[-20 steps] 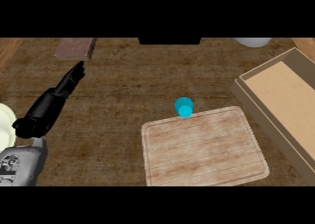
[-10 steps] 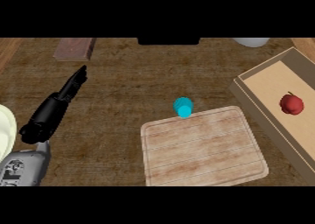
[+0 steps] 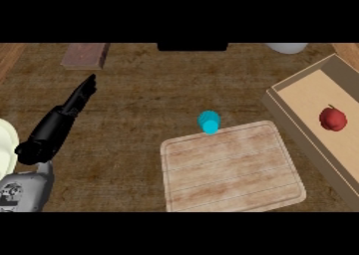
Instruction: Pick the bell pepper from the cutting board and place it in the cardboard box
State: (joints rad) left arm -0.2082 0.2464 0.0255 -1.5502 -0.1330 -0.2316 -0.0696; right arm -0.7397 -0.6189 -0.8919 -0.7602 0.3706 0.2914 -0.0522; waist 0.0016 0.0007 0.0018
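A red bell pepper [image 3: 332, 118] lies inside the cardboard box [image 3: 287, 104] at the right edge, on the box's floor. The wooden cutting board [image 3: 230, 168] sits bare at lower centre. My left hand [image 3: 63, 117] is at the left, fingers straight and pointing up and away, holding nothing. It is far from both the board and the box. My right hand does not show in the head view.
A small cyan cup [image 3: 209, 122] stands at the board's far edge. A brown block [image 3: 85, 55] lies at the back left, a white object [image 3: 287, 47] at the back right, and a pale plate [image 3: 0, 149] at the left edge.
The red pepper has come into sight inside the box and now rests on its floor. My left hand has barely moved and stays open.
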